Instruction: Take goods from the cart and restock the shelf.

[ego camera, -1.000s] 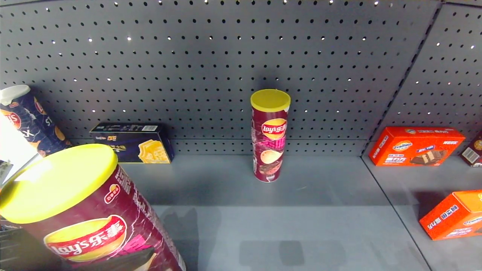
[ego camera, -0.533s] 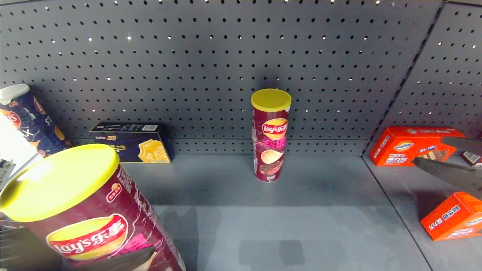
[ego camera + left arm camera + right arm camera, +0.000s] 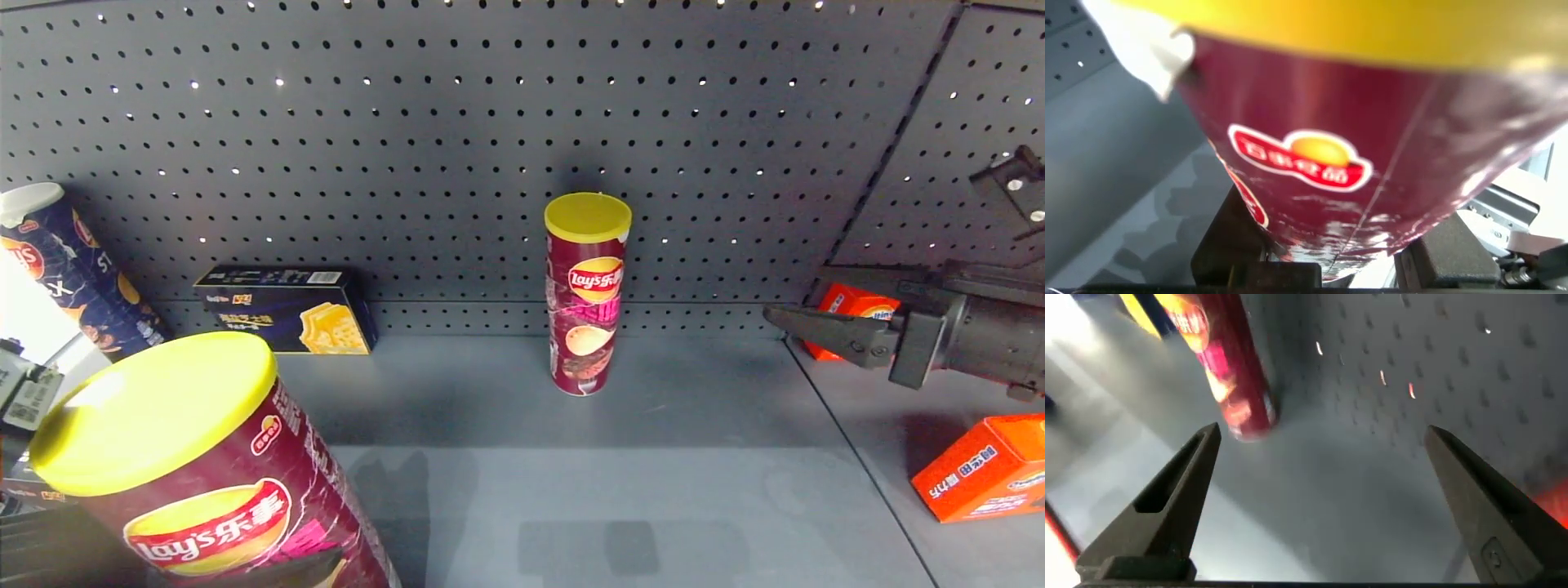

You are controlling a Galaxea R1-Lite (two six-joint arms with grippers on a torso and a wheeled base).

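**Chip can clamped in the left gripper [image 3: 1331, 265] at the shelf front; right gripper [image 3: 1323, 431] spread open and holding nothing.**

Head view: a grey metal shelf [image 3: 653, 490] with a perforated back panel [image 3: 408, 122] carries a standing can [image 3: 588, 294], maroon with a yellow lid, upright near the panel. Left of the standing can a dark blue box [image 3: 286, 310] lies against the panel, and farther left a dark blue can [image 3: 65, 261] leans. The held can [image 3: 204, 474], also maroon with a yellow lid, tilts well in front and left of the standing can. To the right of the standing can the right gripper points toward it, partly covering an orange box [image 3: 853, 304]; a second orange box [image 3: 980, 469] lies nearer the front.
Left wrist view: dark fingers [image 3: 1233, 245] press both sides of the held can, over the grey shelf.
Right wrist view: the fingers [image 3: 1167, 498] stand wide apart, with the standing can on the shelf beyond them.
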